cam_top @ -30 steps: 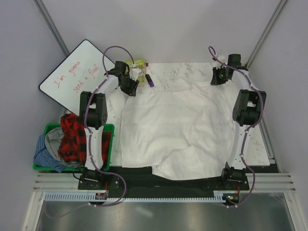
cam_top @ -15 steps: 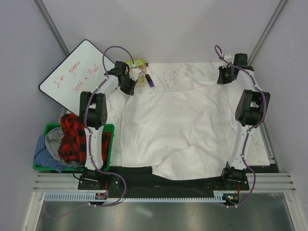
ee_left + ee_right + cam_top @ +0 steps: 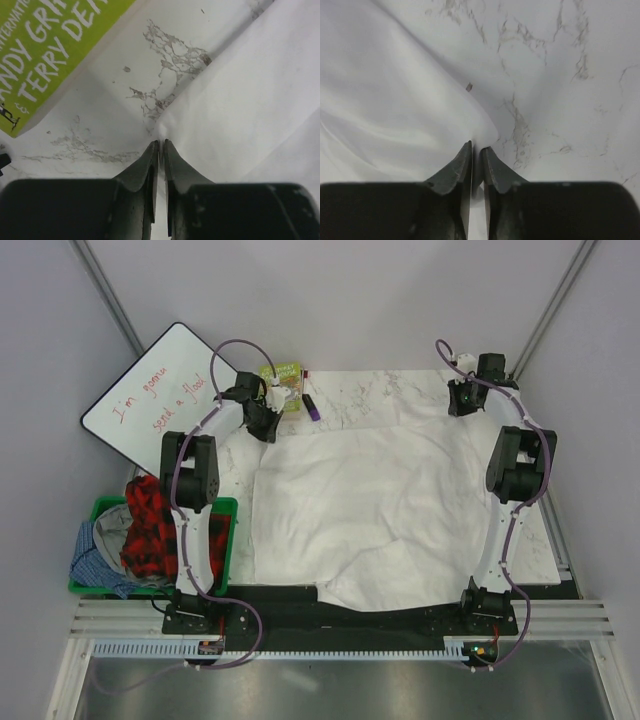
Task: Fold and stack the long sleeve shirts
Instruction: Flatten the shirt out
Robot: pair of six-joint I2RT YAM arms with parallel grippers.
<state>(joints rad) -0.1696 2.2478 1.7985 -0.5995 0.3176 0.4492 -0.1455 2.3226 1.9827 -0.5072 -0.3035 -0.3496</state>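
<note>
A large plain white long sleeve shirt [image 3: 370,510] lies spread over the marble table [image 3: 380,390]. My left gripper [image 3: 268,425] is at its far left corner, shut on the white cloth [image 3: 230,115], which is pinched between the jaws [image 3: 161,145]. My right gripper [image 3: 462,408] is at the far right corner, shut on the cloth edge [image 3: 395,100], pinched at the tips [image 3: 476,147]. The cloth is pulled taut between the two grippers along the far edge.
A green book [image 3: 283,380] [image 3: 45,55] and a purple marker [image 3: 312,407] lie at the far left of the table. A whiteboard [image 3: 150,395] leans at the left. A green bin [image 3: 100,508] with red plaid and blue garments [image 3: 150,525] stands left of the table.
The far edge of the shirt has been drawn straighter and flatter. The right gripper shifted slightly back and left. The fold near the front is still there.
</note>
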